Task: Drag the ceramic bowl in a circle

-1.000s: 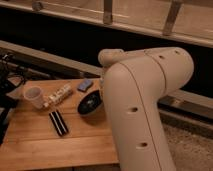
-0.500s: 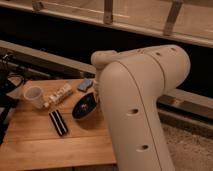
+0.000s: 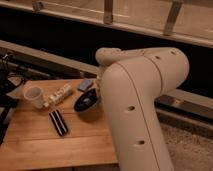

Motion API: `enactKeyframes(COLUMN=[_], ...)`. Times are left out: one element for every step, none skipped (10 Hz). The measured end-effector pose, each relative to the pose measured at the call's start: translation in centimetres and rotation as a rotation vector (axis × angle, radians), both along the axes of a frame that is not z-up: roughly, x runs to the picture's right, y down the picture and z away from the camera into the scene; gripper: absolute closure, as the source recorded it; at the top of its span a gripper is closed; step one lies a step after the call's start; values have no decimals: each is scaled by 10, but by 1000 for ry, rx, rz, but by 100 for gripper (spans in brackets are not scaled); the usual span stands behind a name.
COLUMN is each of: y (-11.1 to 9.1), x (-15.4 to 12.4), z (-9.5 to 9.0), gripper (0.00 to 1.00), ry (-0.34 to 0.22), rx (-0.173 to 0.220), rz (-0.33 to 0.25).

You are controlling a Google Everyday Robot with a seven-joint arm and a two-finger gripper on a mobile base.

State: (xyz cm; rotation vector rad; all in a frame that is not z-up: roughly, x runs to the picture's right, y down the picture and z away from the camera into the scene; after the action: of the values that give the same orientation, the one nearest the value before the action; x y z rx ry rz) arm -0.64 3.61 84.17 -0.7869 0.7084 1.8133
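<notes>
The ceramic bowl (image 3: 86,102), dark and glossy with a paler rim, is held above the wooden table (image 3: 45,147) near its middle right, tilted slightly. My gripper (image 3: 98,92) is at the bowl's right rim, mostly hidden behind my big white arm (image 3: 142,105). The arm covers the table's right side.
A white cup (image 3: 34,96) stands at the left. A pale wrapped bar (image 3: 59,94) lies between cup and bowl. A small blue-grey block (image 3: 85,85) lies just behind the bowl. A black striped flat item (image 3: 58,122) lies in front. Dark equipment (image 3: 7,87) is at the left edge.
The bowl has moved a little left above the table, first toward the front, then slightly back. My arm has swung left with it. The other items have not moved.
</notes>
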Motion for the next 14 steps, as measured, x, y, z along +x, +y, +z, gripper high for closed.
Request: enactKeyframes(y=[-12,-25,-32,-34,-27,-21,-18,-9,-4,-1,0,-1,-3,-4], x=[16,32,46,59,80,98,106,109,108,104,91,78,65,54], z=[10,20,26,29,29,28,23,16,10,7,7,7,8,8], gripper=[97,97,97,97,92,91,95,100,100,100,100,100,100,100], ry=[22,50,84,114,162,201,214,199,186,179,168,164,160,155], rx=[3,11,13,8,-12,-22,-26,-29,-30,-29,-28,-32,-31,-33], rz=[40,88,129,162,220,255,261,239,222,209,196,187,178,167])
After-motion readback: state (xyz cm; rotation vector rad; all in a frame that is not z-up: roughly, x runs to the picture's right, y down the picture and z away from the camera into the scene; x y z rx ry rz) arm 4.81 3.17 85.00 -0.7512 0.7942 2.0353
